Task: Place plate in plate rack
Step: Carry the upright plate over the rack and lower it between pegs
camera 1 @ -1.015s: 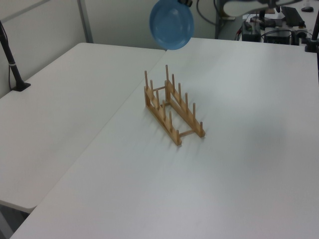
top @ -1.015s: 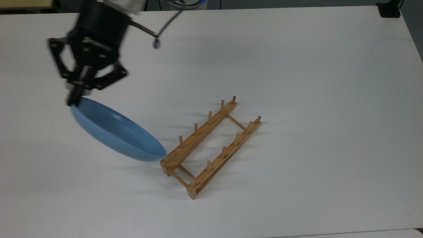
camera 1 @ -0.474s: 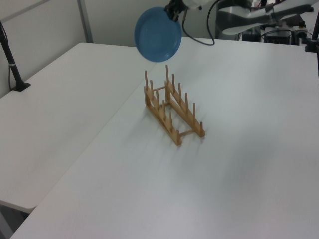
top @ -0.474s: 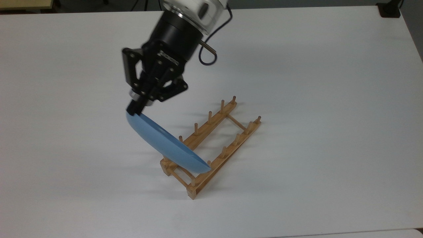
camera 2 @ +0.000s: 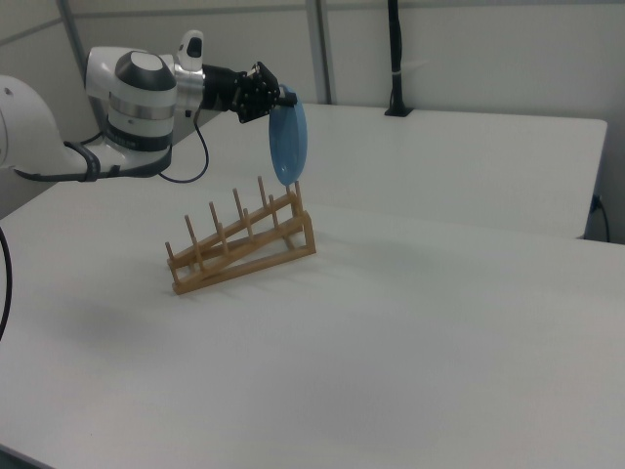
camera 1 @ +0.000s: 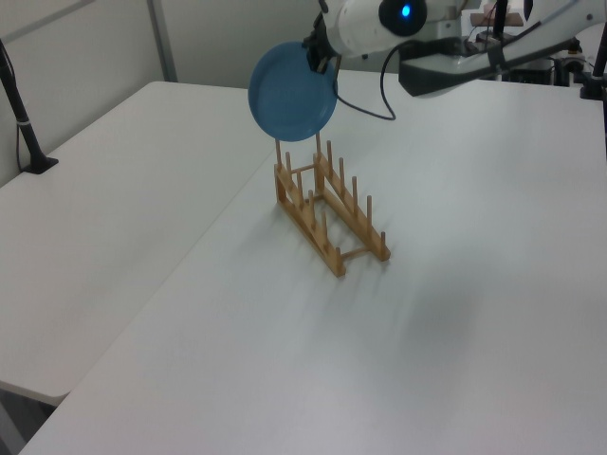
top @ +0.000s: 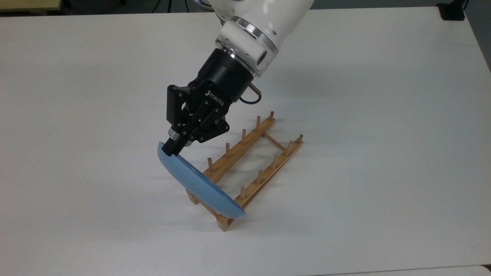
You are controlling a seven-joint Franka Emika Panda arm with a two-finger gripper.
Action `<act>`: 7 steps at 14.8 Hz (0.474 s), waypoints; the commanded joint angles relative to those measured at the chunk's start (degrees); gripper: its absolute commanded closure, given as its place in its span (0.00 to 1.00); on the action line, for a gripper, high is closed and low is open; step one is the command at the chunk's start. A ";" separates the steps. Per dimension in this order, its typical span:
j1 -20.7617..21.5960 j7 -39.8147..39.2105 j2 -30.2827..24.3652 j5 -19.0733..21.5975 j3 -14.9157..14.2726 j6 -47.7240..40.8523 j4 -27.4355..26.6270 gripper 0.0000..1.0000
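Blue plate (top: 199, 186) rim pinched in gripper (top: 170, 147), above plate rack (top: 245, 172)

Lab: white tables (camera 1: 142, 246), partition walls (camera 2: 469, 49).

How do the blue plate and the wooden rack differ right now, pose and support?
The round light-blue plastic plate stands on edge in the air, its rim clamped by the black end effector; the light-brown wooden peg rack lies flat on the white table. The plate is one smooth disc; the rack is open rails with upright pegs. Neither touches the other, as the right view shows.
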 commanded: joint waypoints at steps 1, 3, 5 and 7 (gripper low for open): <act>1.89 3.37 0.42 -3.85 -1.09 -3.03 1.35 1.00; 2.33 3.46 0.42 -3.94 -1.09 -3.64 1.27 1.00; 2.33 3.46 0.33 -4.55 -0.92 -3.65 1.00 1.00; 2.42 3.46 0.33 -5.08 -0.56 -3.65 0.39 1.00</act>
